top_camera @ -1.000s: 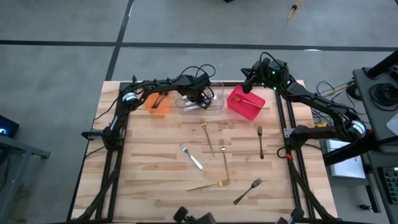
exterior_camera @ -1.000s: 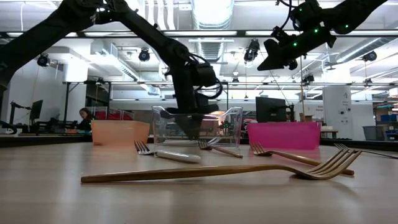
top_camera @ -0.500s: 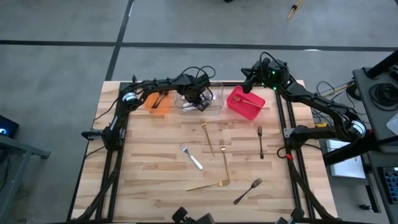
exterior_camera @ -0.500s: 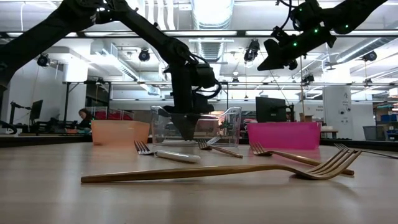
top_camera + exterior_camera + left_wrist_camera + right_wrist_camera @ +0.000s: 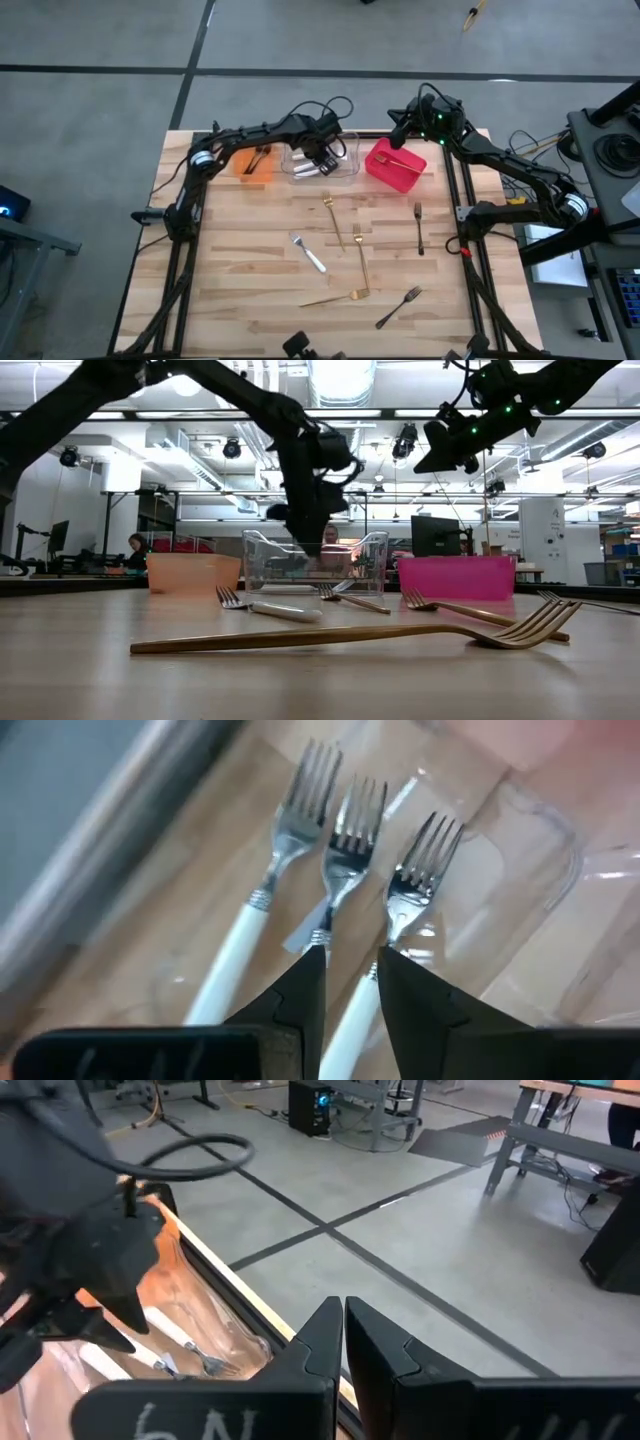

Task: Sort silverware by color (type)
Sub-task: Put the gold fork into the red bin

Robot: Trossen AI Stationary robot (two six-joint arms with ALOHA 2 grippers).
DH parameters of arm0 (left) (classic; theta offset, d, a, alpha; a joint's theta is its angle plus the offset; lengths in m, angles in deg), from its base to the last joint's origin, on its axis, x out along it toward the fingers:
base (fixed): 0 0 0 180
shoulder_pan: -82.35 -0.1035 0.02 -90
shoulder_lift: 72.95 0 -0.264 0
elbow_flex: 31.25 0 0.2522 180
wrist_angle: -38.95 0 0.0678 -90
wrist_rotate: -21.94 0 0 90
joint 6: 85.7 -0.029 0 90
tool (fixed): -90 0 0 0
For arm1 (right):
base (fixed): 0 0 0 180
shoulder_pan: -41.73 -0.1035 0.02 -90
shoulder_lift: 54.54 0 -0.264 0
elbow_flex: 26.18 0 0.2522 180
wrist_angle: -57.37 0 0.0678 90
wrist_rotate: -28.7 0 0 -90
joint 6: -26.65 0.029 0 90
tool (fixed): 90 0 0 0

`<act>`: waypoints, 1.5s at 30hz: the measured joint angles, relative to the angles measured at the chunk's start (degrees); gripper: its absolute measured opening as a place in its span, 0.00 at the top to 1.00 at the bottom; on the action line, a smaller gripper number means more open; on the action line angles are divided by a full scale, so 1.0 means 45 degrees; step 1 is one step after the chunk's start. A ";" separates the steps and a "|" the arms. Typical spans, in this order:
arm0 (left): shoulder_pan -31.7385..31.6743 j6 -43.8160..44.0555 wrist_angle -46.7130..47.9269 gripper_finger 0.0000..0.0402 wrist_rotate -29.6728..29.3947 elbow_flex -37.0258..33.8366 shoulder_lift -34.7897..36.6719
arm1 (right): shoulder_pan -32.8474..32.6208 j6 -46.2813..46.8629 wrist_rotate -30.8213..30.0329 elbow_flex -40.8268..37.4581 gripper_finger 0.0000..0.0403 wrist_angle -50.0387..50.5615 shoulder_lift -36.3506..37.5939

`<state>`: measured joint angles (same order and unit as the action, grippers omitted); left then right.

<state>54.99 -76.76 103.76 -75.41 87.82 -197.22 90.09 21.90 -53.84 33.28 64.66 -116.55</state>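
Observation:
My left gripper hangs over the clear bin, fingers pointing steeply down and slightly apart, nothing between them. Below it, three silver forks with white handles lie side by side on the bin's floor. My right gripper is shut and holds nothing, high over the far edge next to the red bin. Loose on the table are a white-handled fork, gold forks, a gold utensil and black forks.
An orange bin with two dark utensils stands left of the clear one; the red bin holds a gold fork. All three bins line the table's far edge. Bare wood lies to the left of the loose silverware. Cables loop over my left wrist.
My left gripper has risen straight up out of the clear bin and rolled a little about its own axis; its fingers keep the same small gap. The forks stay lying in the bin.

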 joint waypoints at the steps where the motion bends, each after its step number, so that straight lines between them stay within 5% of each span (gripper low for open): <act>1: 0.0084 -0.0143 -0.0010 0.81 -0.0290 -0.0074 0.0148 | 0.0000 0.0196 -0.0002 -0.0001 0.98 -0.0046 0.0002; 9: 0.0555 -0.1789 -0.1396 0.81 -0.0575 -0.1445 0.1854 | -0.0365 0.1831 0.0011 -0.0001 0.98 0.0231 0.0003; 17: 0.0540 -0.2599 -0.4969 0.81 -0.0369 -0.5741 0.5382 | -0.1892 0.2888 0.0020 -0.0001 0.98 0.2553 0.0008; 31: 0.0746 -0.3970 -1.2799 0.81 0.3817 -1.1812 1.0438 | -0.4781 0.5988 0.0063 0.0022 0.98 0.3795 0.0013; 39: 0.0856 -0.4580 -1.4722 0.81 0.3947 -1.2771 1.1322 | -0.5781 0.6303 0.0133 0.0994 0.98 0.5422 -0.0242; 45: 0.0885 -0.4430 -1.4524 0.81 0.3960 -1.2580 1.1050 | -0.5945 0.6452 0.0118 0.2692 0.98 0.9080 -0.1395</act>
<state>58.97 -96.69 38.40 -57.59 31.21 -147.49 63.34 50.93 -53.31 45.39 105.52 -122.82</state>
